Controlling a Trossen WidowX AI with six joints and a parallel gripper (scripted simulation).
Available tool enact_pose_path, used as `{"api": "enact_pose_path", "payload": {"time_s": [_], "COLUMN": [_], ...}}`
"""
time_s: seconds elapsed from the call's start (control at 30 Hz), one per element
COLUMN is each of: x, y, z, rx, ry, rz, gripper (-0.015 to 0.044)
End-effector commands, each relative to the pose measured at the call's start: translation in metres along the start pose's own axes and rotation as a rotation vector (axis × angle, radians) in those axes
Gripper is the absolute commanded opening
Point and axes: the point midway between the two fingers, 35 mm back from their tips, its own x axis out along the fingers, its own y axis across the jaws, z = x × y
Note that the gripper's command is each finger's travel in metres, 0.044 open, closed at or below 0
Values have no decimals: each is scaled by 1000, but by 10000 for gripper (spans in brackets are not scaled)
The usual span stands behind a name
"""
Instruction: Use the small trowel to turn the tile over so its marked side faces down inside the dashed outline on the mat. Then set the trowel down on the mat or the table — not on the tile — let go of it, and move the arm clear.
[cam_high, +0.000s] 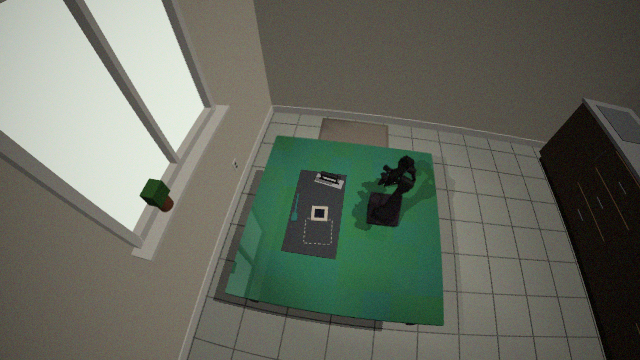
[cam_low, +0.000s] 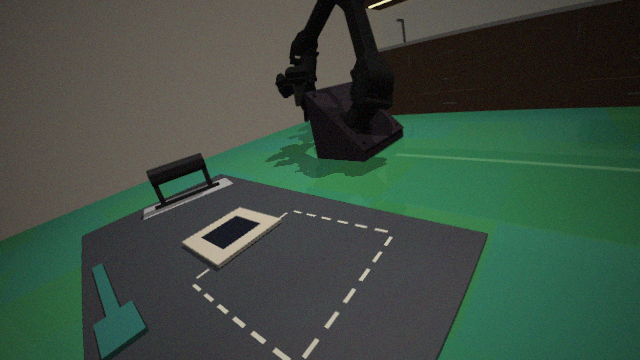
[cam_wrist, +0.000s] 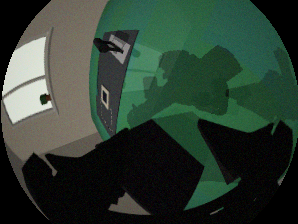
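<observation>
The tile (cam_high: 319, 213) (cam_low: 231, 232) (cam_wrist: 105, 97), cream with a dark square facing up, lies flat on the dark mat (cam_high: 295, 244) (cam_low: 425, 280). It overlaps one edge of the dashed outline (cam_low: 332, 320), mostly outside it. A trowel with a light grey plate and raised black handle (cam_high: 330, 179) (cam_low: 176, 170) (cam_wrist: 102, 45) stands at one end of the mat. My gripper (cam_high: 384, 176) (cam_low: 304, 111) is open and empty, beside the arm's base, well away from the trowel and tile. Its dark fingers show in the lower wrist view.
A flat teal tool (cam_high: 295, 215) (cam_low: 120, 327) with a square blade and narrow handle lies along the mat's far side from the arm. The arm's dark base (cam_high: 384, 210) (cam_low: 340, 135) stands on the green table (cam_high: 390, 280) (cam_low: 550, 200), off the mat.
</observation>
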Motion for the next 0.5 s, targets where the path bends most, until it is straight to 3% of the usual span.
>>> {"api": "enact_pose_path", "payload": {"time_s": [0.0,0.33,0.47], "x": [0,0,0], "y": [0,0,0], "z": [0,0,0], "rx": [0,0,0], "ry": [0,0,0], "rz": [0,-1,-1], "gripper": [374,111,100]}}
